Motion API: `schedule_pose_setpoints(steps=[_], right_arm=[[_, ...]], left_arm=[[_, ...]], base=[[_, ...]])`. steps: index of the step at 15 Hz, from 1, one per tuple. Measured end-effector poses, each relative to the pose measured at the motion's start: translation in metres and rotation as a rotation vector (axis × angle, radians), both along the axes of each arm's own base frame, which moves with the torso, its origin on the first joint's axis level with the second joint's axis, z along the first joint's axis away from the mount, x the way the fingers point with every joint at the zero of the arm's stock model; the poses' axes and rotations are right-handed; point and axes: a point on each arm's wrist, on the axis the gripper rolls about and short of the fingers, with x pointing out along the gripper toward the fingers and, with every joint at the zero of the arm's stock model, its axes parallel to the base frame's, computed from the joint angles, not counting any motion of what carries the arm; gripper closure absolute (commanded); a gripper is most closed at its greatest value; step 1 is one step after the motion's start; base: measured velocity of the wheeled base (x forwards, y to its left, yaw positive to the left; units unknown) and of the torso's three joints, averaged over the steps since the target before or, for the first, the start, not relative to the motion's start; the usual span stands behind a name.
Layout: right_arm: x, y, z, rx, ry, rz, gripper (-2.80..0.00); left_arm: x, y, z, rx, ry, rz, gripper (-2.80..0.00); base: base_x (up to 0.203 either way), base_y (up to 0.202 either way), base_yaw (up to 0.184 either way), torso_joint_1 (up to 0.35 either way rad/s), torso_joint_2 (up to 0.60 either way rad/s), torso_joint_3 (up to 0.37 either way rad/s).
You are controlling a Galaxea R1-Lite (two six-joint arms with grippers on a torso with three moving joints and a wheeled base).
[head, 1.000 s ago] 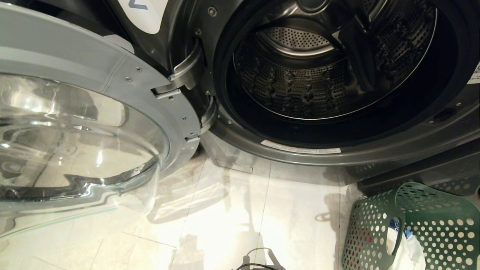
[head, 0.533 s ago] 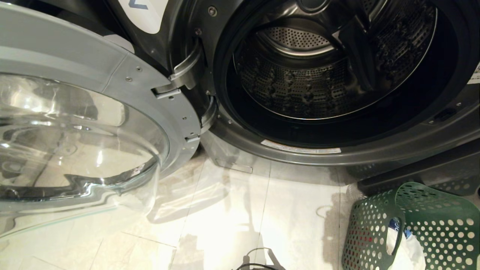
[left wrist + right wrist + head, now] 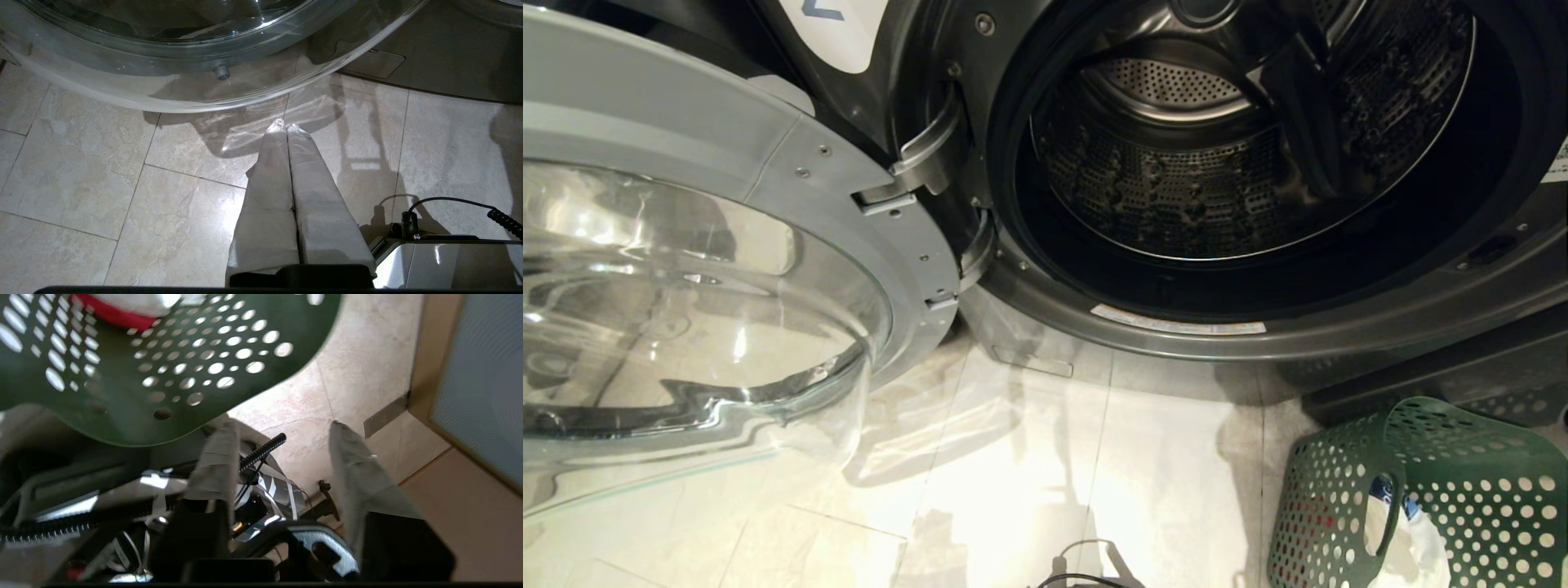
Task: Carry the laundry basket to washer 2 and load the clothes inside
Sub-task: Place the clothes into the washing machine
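Observation:
Washer 2 (image 3: pixel 980 49) stands open, its drum (image 3: pixel 1176 163) dark with nothing in it; part of its white label (image 3: pixel 841 33) shows at the top. The green laundry basket (image 3: pixel 1462 490) sits on the floor at the lower right. The clothes are in it: a white piece (image 3: pixel 1417 551) and red showing through the holes (image 3: pixel 1319 523). My right gripper (image 3: pixel 284 426) is open beside the basket wall (image 3: pixel 163 375), holding nothing; a red garment (image 3: pixel 110 312) shows over the rim. My left gripper (image 3: pixel 287 127) is shut and empty above the tiles. Neither gripper shows in the head view.
The washer's glass door (image 3: pixel 686 310) swings out wide on the left, and its rim (image 3: pixel 204 94) hangs just ahead of the left gripper. A dark pedestal (image 3: pixel 1462 367) lies behind the basket. My base and coiled cable (image 3: pixel 502 218) are close below. A wall panel (image 3: pixel 478 375) stands past the right gripper.
The shadow on the tiles left of the basket has grown and darkened. Basket, clothes, washer and door have not moved.

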Motion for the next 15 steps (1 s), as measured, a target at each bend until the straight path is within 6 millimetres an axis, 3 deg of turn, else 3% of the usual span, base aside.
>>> schedule_pose_setpoints(steps=[5, 9, 12, 15], right_arm=[[0.020, -0.016, -0.031, 0.076, 0.038, 0.312, -2.80], [0.035, -0.027, -0.053, 0.060, 0.038, 0.460, -2.80], [0.050, -0.038, -0.072, 0.060, 0.040, 0.482, -2.80], [0.080, -0.059, -0.096, 0.073, -0.028, 0.509, -2.80]], left_arm=[[0.000, 0.000, 0.000, 0.000, 0.001, 0.000, 0.00], [0.000, 0.000, 0.000, 0.000, 0.001, 0.000, 0.00], [0.000, 0.000, 0.000, 0.000, 0.001, 0.000, 0.00], [0.000, 0.000, 0.000, 0.000, 0.000, 0.000, 0.00]], base=[[0.000, 0.000, 0.000, 0.000, 0.00, 0.000], [0.000, 0.000, 0.000, 0.000, 0.00, 0.000], [0.000, 0.000, 0.000, 0.000, 0.00, 0.000], [0.000, 0.000, 0.000, 0.000, 0.00, 0.000]])
